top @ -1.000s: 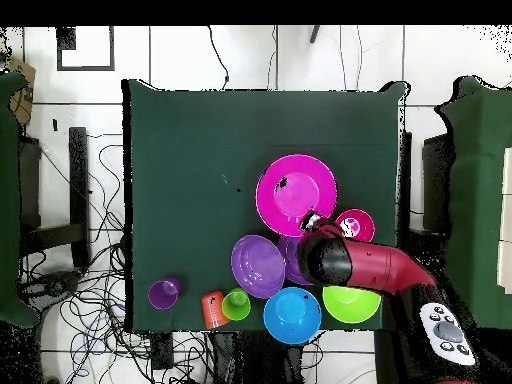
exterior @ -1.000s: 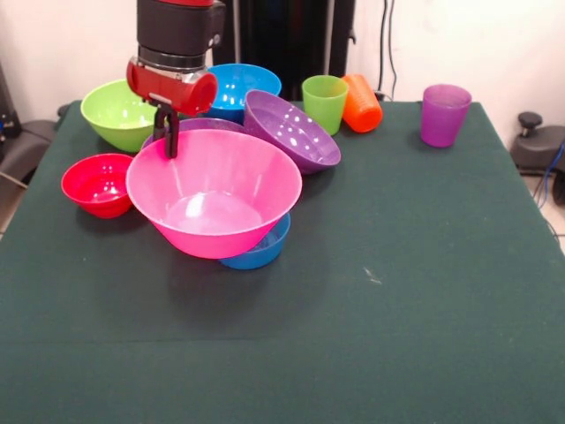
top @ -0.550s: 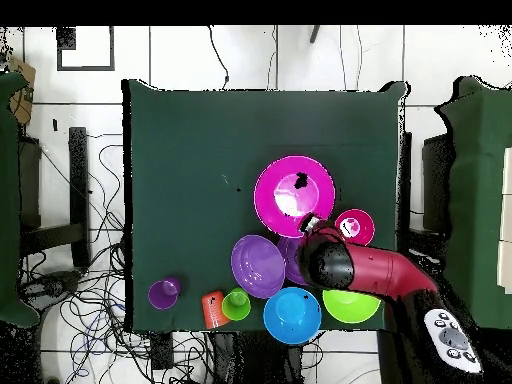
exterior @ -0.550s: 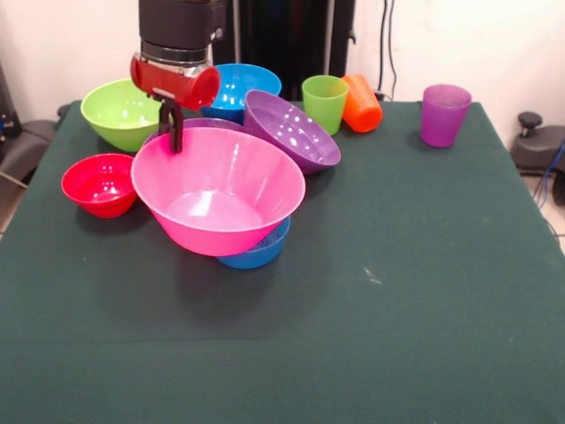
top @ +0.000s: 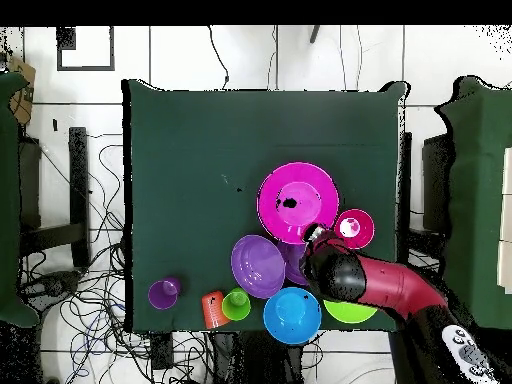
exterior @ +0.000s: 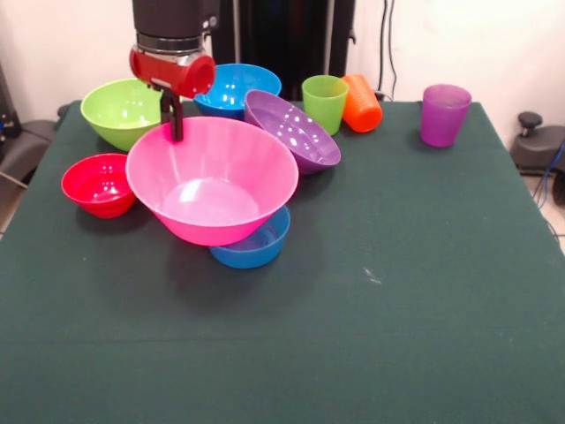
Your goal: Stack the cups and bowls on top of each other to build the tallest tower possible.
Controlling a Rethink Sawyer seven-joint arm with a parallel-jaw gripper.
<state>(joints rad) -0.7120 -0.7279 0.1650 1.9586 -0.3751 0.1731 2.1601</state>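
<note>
My gripper [exterior: 174,125] is shut on the far rim of the big pink bowl [exterior: 212,181] and holds it in the air, tilted. A small blue bowl [exterior: 258,248] sits on the cloth, partly under it. Around them stand a red bowl [exterior: 97,184], a lime green bowl [exterior: 119,110], a second blue bowl [exterior: 238,87] and a tilted purple bowl [exterior: 291,131]. At the back are an upright green cup [exterior: 324,103], an orange cup [exterior: 362,102] on its side and a purple cup [exterior: 443,115]. From overhead the gripper [top: 316,235] meets the pink bowl [top: 297,203] at its rim.
The dark green table [exterior: 424,300] stretches to the right and front of the bowls. In the overhead view the arm [top: 385,285] covers part of the lime green bowl [top: 352,313]. Cables lie on the floor beyond the table's edges.
The gripper has drawn back a little with the pink bowl. The bowl hangs farther back, and more of the small blue bowl beneath it shows.
</note>
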